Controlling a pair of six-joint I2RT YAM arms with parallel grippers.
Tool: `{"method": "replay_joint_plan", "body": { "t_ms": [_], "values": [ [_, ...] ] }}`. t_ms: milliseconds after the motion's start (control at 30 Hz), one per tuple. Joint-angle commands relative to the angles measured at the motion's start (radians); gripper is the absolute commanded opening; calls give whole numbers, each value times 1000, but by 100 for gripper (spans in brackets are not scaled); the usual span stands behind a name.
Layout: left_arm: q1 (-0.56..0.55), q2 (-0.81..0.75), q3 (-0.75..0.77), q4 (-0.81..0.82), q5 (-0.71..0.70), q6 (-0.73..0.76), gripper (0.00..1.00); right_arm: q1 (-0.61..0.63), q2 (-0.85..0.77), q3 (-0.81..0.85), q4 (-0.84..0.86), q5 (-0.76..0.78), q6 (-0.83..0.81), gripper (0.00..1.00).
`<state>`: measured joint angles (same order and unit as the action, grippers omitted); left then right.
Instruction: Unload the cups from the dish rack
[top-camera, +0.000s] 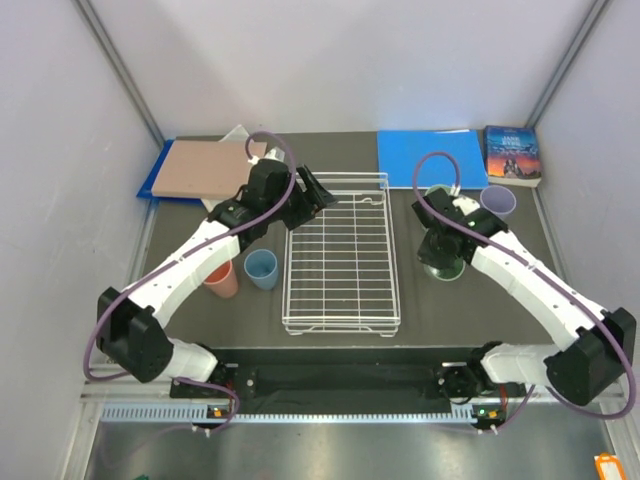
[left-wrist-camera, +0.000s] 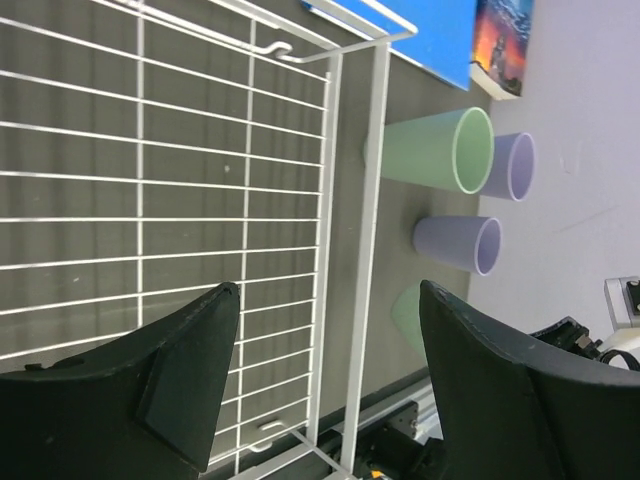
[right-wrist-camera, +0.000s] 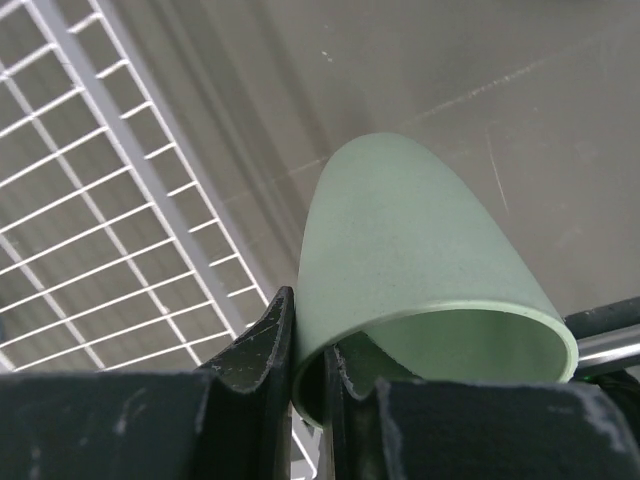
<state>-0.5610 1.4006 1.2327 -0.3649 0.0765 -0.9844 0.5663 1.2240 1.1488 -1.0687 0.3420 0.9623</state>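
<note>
Left of the dish rack (top-camera: 340, 255) stand the pink cup (top-camera: 222, 278) and the blue cup (top-camera: 261, 268). Over its far-left corner the left gripper (left-wrist-camera: 328, 300) hangs released. Right of the rack the right gripper (right-wrist-camera: 308, 345) grasps the green cup (right-wrist-camera: 400, 230); the purple cup (top-camera: 498, 200) stands farther right.

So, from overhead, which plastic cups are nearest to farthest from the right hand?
1. Pale green tapered plastic cup: gripped in the right hand.
2. Lilac plastic cup: far right, just beyond.
3. Light blue plastic cup: left of the white wire dish rack.
4. Salmon pink plastic cup: farther left.
</note>
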Motion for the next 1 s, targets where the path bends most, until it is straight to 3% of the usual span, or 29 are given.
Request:
{"method": "replay_joint_plan", "body": {
  "t_ms": [0, 433, 967],
  "values": [
    [-4, -58, 19, -63, -67, 32, 77, -22, 57, -8, 58, 16, 21, 0],
    [-4, -75, 34, -175, -149, 61, 82, -152, 314, 35, 162, 5, -57, 0],
    [-4, -29, 76, -195, -150, 89, 83, -206, 422, 78, 191, -87, -114, 4]
  ]
}}
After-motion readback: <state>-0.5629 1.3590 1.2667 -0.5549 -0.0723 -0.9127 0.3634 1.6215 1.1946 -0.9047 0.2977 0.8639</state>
